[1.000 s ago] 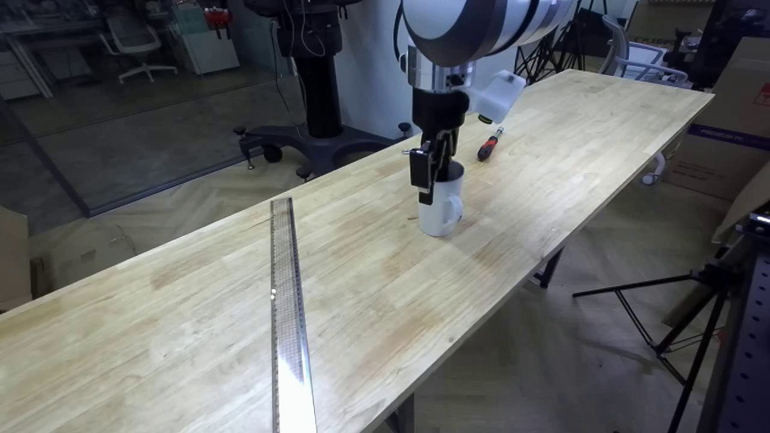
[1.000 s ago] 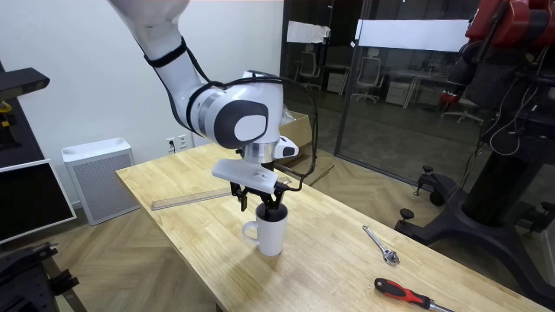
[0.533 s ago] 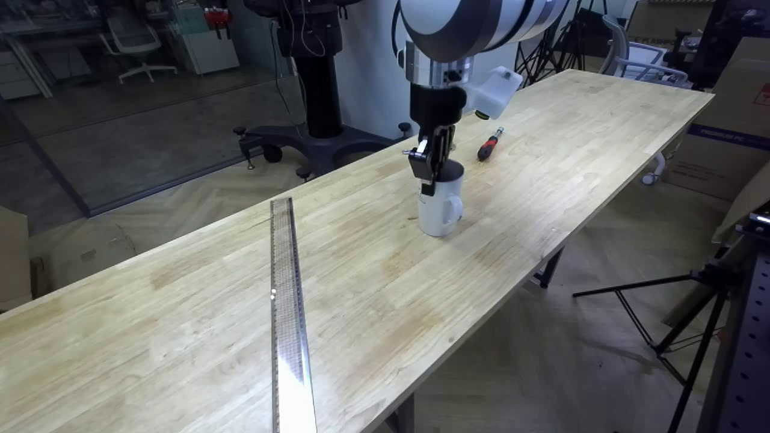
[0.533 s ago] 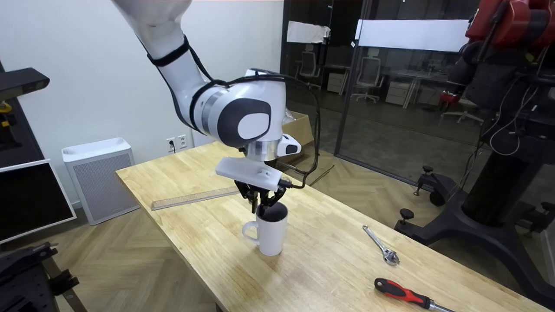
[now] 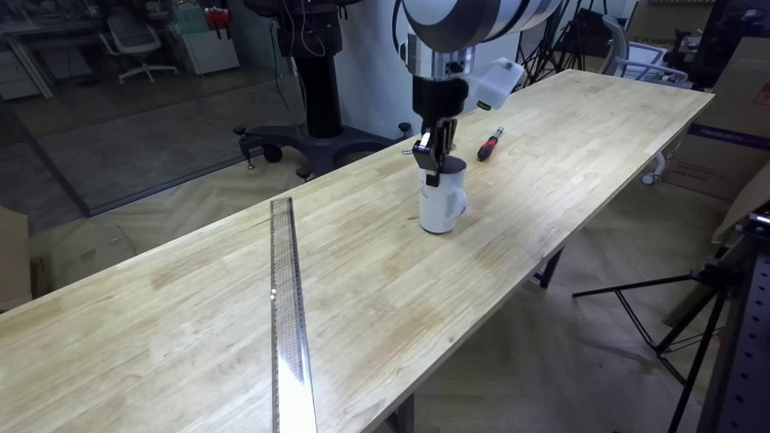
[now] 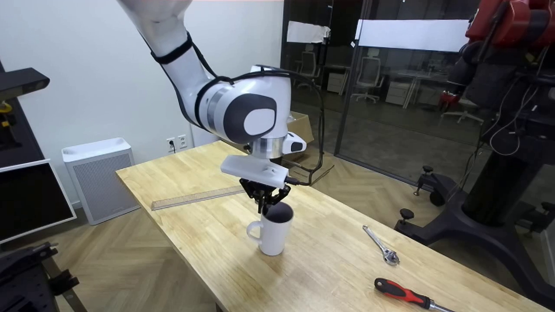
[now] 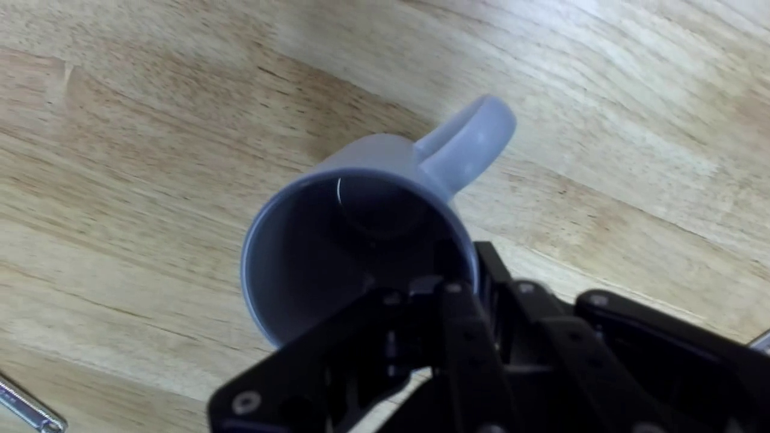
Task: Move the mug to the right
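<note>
The white mug (image 5: 438,210) stands on the wooden table in both exterior views, leaning slightly. Whether its base is fully on the table I cannot tell. Seen from above in the wrist view, the mug (image 7: 379,150) shows its dark inside, with the handle (image 7: 472,144) pointing away from my gripper (image 7: 472,264). My jaws are shut on the wall at the rim, one finger inside the mug and the other finger (image 5: 432,179) against its outside. The inner fingertip is mostly lost in the dark interior.
A long clear ruler (image 5: 287,313) lies across the table. In an exterior view, an adjustable wrench (image 6: 383,248) and a red and black screwdriver (image 6: 403,293) lie on the tabletop, beyond the mug from the ruler. A wheeled black stand (image 5: 322,138) is beside the table's edge.
The jaws have come together from apart and clamped the mug's rim. My arm has moved a little sideways, and the mug has gone from upright to slightly tilted, its rim shifting a little.
</note>
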Action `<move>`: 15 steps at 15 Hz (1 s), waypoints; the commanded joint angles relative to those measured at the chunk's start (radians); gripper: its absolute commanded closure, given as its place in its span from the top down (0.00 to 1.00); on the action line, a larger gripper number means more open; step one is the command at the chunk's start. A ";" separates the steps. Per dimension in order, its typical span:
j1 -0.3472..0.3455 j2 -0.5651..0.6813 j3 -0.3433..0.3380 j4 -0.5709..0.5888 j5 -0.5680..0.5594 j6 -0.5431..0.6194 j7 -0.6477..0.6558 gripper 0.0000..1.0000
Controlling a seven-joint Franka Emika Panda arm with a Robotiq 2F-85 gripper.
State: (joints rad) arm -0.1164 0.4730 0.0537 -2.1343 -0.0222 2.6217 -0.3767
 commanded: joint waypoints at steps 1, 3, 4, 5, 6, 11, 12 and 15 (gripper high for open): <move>-0.002 0.000 -0.041 0.034 -0.036 -0.040 0.027 0.02; 0.000 0.000 -0.076 0.035 -0.059 -0.038 0.048 0.02; 0.001 0.002 -0.092 0.037 -0.068 -0.038 0.057 0.02; 0.004 0.006 -0.112 0.039 -0.084 -0.035 0.071 0.02; 0.003 0.009 -0.125 0.040 -0.091 -0.035 0.078 0.02; -0.002 0.018 -0.155 0.042 -0.104 -0.035 0.107 0.02; -0.006 0.016 -0.152 0.042 -0.097 -0.036 0.107 0.02; -0.015 0.010 -0.146 0.039 -0.083 -0.037 0.111 0.36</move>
State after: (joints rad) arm -0.1209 0.4917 -0.0983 -2.1154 -0.0995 2.6094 -0.3062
